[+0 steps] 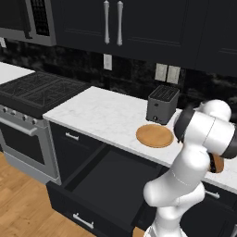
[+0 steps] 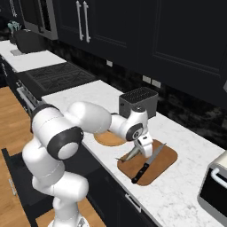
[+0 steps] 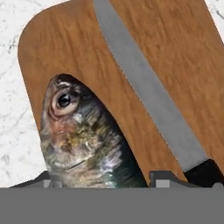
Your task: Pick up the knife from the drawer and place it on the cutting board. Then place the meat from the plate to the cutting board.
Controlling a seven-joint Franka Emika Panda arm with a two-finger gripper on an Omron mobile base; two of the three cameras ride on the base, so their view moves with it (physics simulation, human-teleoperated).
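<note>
Already the meat is a fish, and what matters is how it lies against the board beneath the jaws.

From the left base camera, the round plate (image 1: pixel 154 135) sits bare on the tabletop (image 1: pixel 102 115) beside the toaster (image 1: pixel 162 104), and the drawer (image 1: pixel 104 183) stands pulled open below; the arm hides the board.

From the right base camera, the jaws (image 2: pixel 132 154) hang over the far left part of the cutting board (image 2: pixel 165 157), gripping a grey, tapered fish (image 2: pixel 129 155) that slants down to the board. The knife (image 2: pixel 149 162) lies just beside the jaws, on the side away from the plate (image 2: pixel 108 139), blade pointing toward the wall and handle toward the tabletop's front edge.

From the hand camera, the fish (image 3: pixel 81 144) is held between the jaws, its length running straight out ahead of them, head foremost over the board (image 3: pixel 175 57). The knife (image 3: pixel 148 94) lies to one side, slanting slightly toward the fish's line but clear of it. I judge the coming move is to lower and let go without nudging the blade.
</note>
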